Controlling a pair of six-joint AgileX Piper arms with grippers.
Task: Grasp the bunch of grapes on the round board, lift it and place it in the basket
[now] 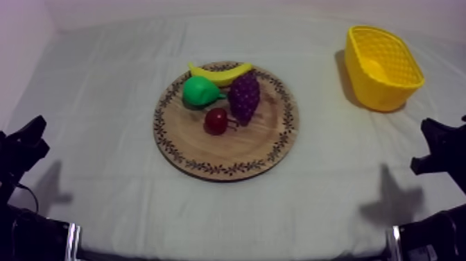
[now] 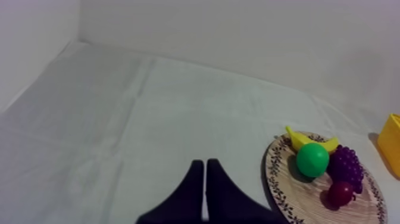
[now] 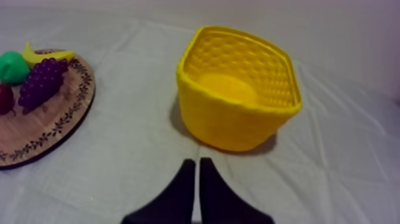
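Locate the purple bunch of toy grapes (image 1: 244, 97) on the round wooden board with a patterned rim (image 1: 229, 158), near mid-table. Find it lying between the green pear (image 1: 199, 91) and the board's right rim, just beside the long yellow banana (image 1: 220, 72) behind and the small red fruit (image 1: 216, 121) in front. Expect crowding on the pear side; judge the right flank the freer approach.

Note the yellow woven-pattern plastic basket (image 1: 380, 94) standing upright and empty, well apart from the board, at the right side of the grey-white cloth (image 1: 104, 104).

Check the left gripper (image 2: 204, 164): fingers pressed together as a narrow wedge, holding nothing, well above bare cloth beside the board. Check the right gripper (image 3: 197, 162): likewise closed on nothing, just short of the basket.

Assign the pick to the right arm, judging by the basket's nearness to it. Treat the task as not yet begun; open the fingers before descending.
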